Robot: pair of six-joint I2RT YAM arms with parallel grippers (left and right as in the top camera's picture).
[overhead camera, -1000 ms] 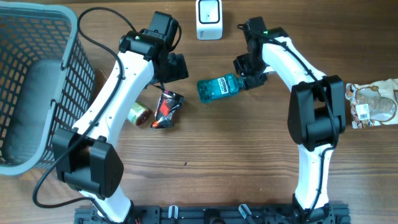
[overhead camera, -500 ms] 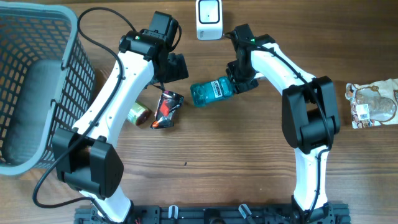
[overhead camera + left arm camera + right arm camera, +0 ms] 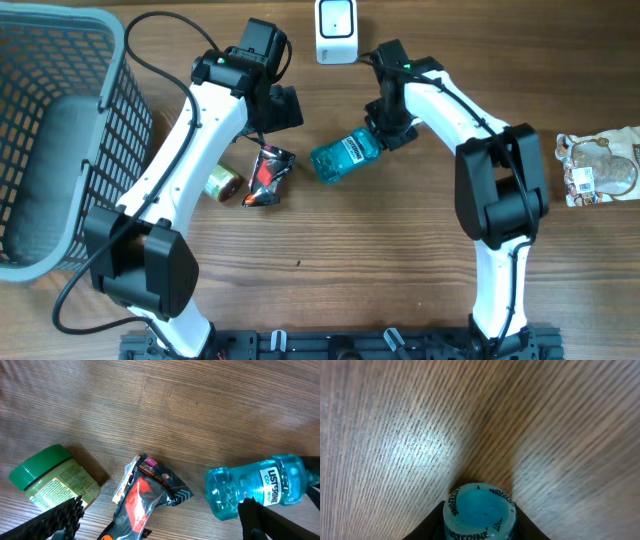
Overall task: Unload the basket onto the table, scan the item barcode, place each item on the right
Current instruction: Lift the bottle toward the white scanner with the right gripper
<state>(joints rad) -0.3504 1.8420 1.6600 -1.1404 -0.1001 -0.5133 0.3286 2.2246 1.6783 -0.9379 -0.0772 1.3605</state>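
Clamping the blue cap [image 3: 479, 510] of the mouthwash bottle [image 3: 345, 157], the right gripper [image 3: 385, 128] presses its 2 fingers on either side, just below the white scanner [image 3: 337, 30]. The bottle slants away below the scanner, base down-left. Left of the scanner, the left gripper [image 3: 161, 507] hangs with jaws wide apart, holding nothing, over a snack packet [image 3: 268, 175] and a green-lidded jar [image 3: 224, 183]. A grey basket [image 3: 110, 110] stands far left of the scanner.

Basket [image 3: 112, 120] far left – jar [image 3: 224, 183], packet [image 3: 268, 175], bottle [image 3: 345, 157] in row mid-table – scanner [image 3: 336, 30] behind bottle, pouch [image 3: 600, 168] far right
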